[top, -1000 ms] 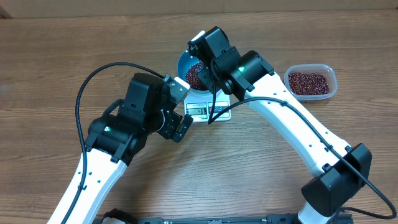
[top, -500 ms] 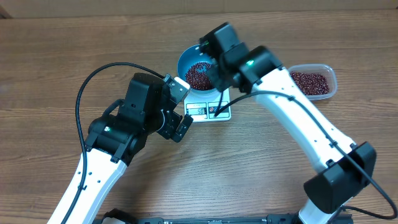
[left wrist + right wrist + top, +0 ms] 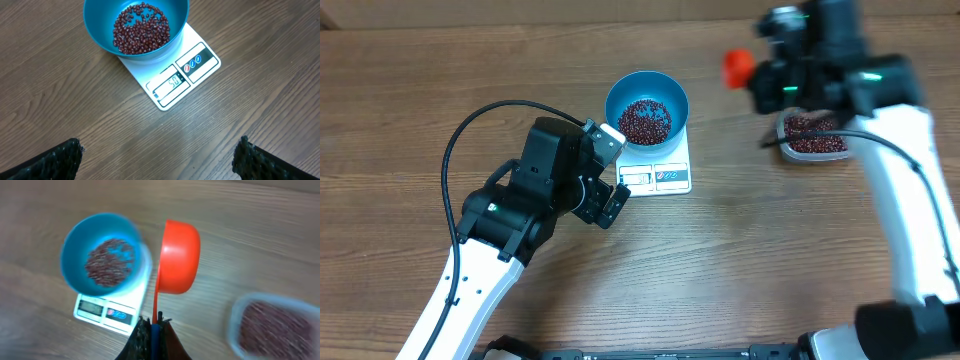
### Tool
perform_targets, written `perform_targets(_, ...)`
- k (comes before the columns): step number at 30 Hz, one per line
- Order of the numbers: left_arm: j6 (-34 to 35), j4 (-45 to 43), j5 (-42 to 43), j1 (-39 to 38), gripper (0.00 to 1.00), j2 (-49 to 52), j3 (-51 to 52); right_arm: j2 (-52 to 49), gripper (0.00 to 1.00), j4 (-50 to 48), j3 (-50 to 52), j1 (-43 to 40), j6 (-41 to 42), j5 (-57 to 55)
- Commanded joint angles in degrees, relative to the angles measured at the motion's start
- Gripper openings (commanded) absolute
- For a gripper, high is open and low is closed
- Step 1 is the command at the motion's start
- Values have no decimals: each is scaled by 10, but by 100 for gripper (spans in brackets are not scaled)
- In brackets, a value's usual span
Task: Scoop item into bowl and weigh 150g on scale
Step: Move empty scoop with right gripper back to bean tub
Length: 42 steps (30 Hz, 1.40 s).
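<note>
Currently the refill leg of the scooping step is judged to be in hand: the right gripper (image 3: 154, 327) is clamped fully onto the thin handle of an orange scoop (image 3: 177, 255), which is held above the table (image 3: 420, 80) between the bowl (image 3: 97, 25) and the tub (image 3: 857, 130), nearer the tub. The scoop is tipped on its side, so any load cannot be seen. The left gripper (image 3: 160, 150) is spread as wide as it goes, nothing is held, and it is parked just beside the scale (image 3: 150, 75). The bowl is seated on the scale and is well apart from the tub. The beans (image 3: 141, 27) are seen as a shallow, loose, dark red-brown heap on the bowl floor, with plenty of blue wall left bare. The display appears to read 50, so the target is judged far off. Next, the scoop must be lowered into the tub, filled, kept level over to the bowl, and tipped in smaller amounts near the target.
</note>
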State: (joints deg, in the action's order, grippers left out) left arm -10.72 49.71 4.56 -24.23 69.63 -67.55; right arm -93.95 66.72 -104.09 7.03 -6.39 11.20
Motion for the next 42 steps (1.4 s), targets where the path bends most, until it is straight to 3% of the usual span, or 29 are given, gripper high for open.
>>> perform_targets(1,-9,-2,10,3,100,-5,-13,16,4,33,-12,-71,4,-35)
perform_targets(10,-9,-2,10,3,100,-5,-13,14,4,34,108,-127,4,-156)
perform_targets(21,-9,-2,10,3,100,-5,-13,11,4,-100,262,-127,4,-196)
perform_targets(42,-9,-2,10,3,100,-5,-13,-65,4,-183,272,-127,3,-233)
